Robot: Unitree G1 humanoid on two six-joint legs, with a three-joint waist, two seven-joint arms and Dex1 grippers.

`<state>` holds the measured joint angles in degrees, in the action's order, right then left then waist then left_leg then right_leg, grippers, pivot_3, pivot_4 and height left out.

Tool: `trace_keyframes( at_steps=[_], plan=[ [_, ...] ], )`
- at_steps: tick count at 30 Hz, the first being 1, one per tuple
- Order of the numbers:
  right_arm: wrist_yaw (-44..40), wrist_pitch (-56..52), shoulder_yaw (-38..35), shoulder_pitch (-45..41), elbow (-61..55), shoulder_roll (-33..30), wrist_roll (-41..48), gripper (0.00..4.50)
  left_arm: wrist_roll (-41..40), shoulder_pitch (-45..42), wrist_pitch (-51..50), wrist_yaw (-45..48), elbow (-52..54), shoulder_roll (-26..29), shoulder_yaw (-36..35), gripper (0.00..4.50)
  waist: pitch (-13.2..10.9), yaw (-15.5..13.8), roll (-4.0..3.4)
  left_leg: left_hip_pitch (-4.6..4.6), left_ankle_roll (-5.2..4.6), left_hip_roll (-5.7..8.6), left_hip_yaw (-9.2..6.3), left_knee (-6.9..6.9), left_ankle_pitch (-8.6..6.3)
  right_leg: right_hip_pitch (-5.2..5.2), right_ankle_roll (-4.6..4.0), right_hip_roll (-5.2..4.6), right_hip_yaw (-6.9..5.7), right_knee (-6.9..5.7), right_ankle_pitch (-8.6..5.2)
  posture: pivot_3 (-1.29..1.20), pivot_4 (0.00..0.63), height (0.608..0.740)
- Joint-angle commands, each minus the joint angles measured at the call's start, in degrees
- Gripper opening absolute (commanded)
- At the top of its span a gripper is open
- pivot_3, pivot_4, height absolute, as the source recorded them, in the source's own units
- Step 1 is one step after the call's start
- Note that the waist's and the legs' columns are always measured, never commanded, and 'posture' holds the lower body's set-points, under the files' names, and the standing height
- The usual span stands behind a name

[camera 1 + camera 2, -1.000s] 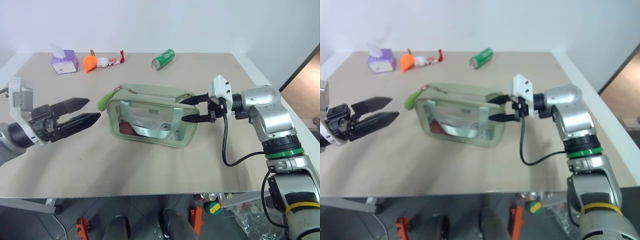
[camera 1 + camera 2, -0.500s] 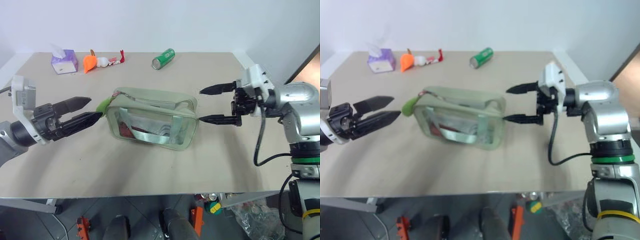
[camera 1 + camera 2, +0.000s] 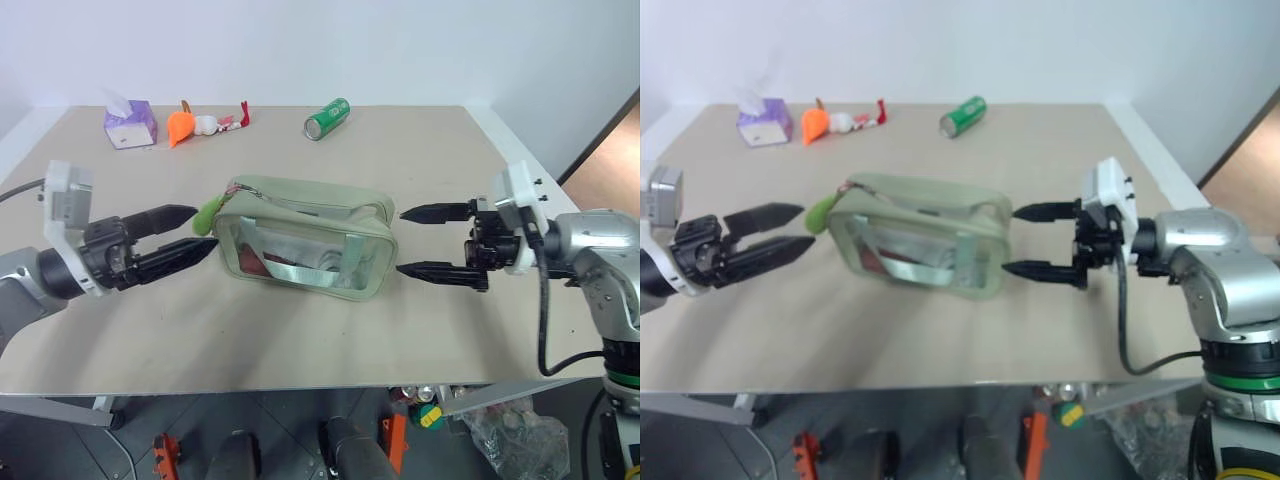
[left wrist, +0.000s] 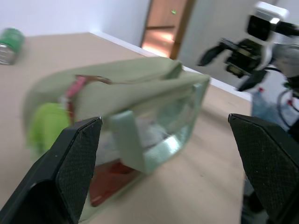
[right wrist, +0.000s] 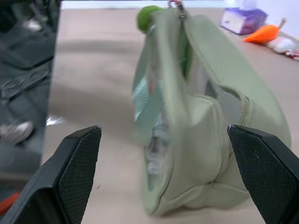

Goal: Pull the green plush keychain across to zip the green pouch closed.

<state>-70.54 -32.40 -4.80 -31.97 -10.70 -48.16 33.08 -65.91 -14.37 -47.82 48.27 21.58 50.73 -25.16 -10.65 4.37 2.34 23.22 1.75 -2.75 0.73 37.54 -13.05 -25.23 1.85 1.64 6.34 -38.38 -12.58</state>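
Observation:
The green pouch (image 3: 305, 238) lies in the middle of the table, its clear side panel facing me. The green plush keychain (image 3: 208, 211) hangs at its left end, by the zipper pull. My left gripper (image 3: 203, 228) is open, its fingertips right beside the keychain. The left wrist view has the keychain (image 4: 44, 128) to the left of the left finger's tip. My right gripper (image 3: 400, 241) is open and empty, its tips a short gap to the right of the pouch's right end. In the right wrist view the pouch (image 5: 201, 121) stands end-on between the fingers.
At the table's far side lie a green can (image 3: 327, 118), a purple tissue box (image 3: 130, 123), an orange toy (image 3: 181, 125) and small white and red pieces (image 3: 222, 122). The table's right edge (image 3: 545, 170) runs close behind my right arm.
My right gripper opened off the pouch's right end and drew back to the right. My left gripper edged right, up to the keychain. The pouch shifted slightly.

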Motion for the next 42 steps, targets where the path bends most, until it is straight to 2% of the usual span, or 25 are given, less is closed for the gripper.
trace_keyframes(
  at_steps=[1,2,8,12,13,16,22,28,36,42],
  plan=[
    [1.49,0.78,1.13,-0.57,-0.83,1.38,-0.45,3.96,1.14,-1.17,0.62,1.39,1.45,1.31,0.94,4.50,0.00,0.00,0.00,0.00,0.00,0.00,0.02,0.00,0.00,0.00,0.00,0.00,0.01,0.00,0.00,0.00,0.150,0.740],
    [1.46,0.93,1.56,-0.70,-0.75,1.75,-0.45,3.71,1.59,-1.14,0.72,1.60,1.52,1.26,1.39,4.50,0.00,0.00,0.00,0.01,0.00,0.00,0.02,0.00,0.00,-0.01,0.04,0.00,0.02,0.00,0.02,0.00,0.150,0.740],
    [0.73,2.74,2.81,-0.34,0.10,2.38,-1.39,1.57,1.98,-0.68,0.87,1.51,1.84,0.54,1.62,4.50,0.00,-0.01,0.00,0.05,-0.02,-0.01,-0.01,-0.06,-0.02,-0.03,0.10,0.01,0.00,0.00,-0.02,0.00,0.150,0.740],
    [0.26,3.39,2.80,-0.25,0.45,2.50,-1.24,0.19,0.41,-0.74,1.00,-1.07,0.35,-1.11,-0.61,4.50,0.00,-0.02,0.00,0.05,-0.03,-0.01,-0.02,-0.06,-0.02,-0.03,0.10,0.01,0.00,0.00,-0.03,0.00,0.150,0.740],
    [0.19,3.52,2.85,-0.27,0.55,2.56,-1.26,0.04,-0.07,-0.97,1.00,-1.95,-0.37,-1.66,-1.26,4.50,0.00,-0.02,0.00,0.05,-0.03,-0.01,-0.02,-0.05,-0.02,-0.03,0.10,0.01,0.00,0.00,-0.03,0.00,0.150,0.740],
    [-0.13,3.89,3.03,-0.24,0.49,2.86,-1.18,0.04,-0.24,-1.32,1.42,-5.09,-4.29,-3.50,-3.45,4.50,0.00,-0.02,0.00,0.04,-0.03,-0.01,-0.03,-0.05,-0.02,-0.02,0.10,0.01,-0.01,0.00,-0.02,0.00,0.150,0.740],
    [0.85,4.62,3.63,-0.83,0.96,3.63,-2.02,0.04,8.86,-0.90,2.44,-10.05,-11.73,-4.54,-0.37,4.50,0.00,0.00,0.00,0.02,-0.03,-0.01,-0.04,-0.05,-0.02,-0.01,0.09,0.04,-0.01,-0.01,-0.01,0.00,0.150,0.740],
    [1.73,4.95,3.99,-0.70,0.97,4.10,-2.96,0.04,9.23,0.44,1.78,-6.87,-9.56,-4.94,0.44,4.50,0.01,0.07,0.01,0.01,-0.03,-0.03,-0.02,-0.05,-0.02,-0.02,0.09,0.05,0.00,-0.02,-0.01,0.00,0.150,0.740],
    [1.93,4.85,3.96,-0.11,0.34,3.84,-2.88,0.04,3.19,0.12,-0.74,-3.85,-7.16,-4.81,-2.47,4.50,0.01,0.10,0.01,-0.02,-0.03,-0.04,-0.02,-0.04,-0.02,-0.02,0.06,0.06,0.00,-0.05,0.03,0.00,0.150,0.740],
    [2.10,4.95,4.04,-0.27,0.51,4.00,-2.93,0.04,7.01,1.27,0.20,-2.49,-7.00,-3.79,0.71,4.50,0.01,0.11,0.01,-0.02,-0.03,-0.04,-0.02,-0.04,-0.02,-0.02,0.05,0.07,0.00,-0.07,0.02,0.00,0.150,0.740]
  ],
)
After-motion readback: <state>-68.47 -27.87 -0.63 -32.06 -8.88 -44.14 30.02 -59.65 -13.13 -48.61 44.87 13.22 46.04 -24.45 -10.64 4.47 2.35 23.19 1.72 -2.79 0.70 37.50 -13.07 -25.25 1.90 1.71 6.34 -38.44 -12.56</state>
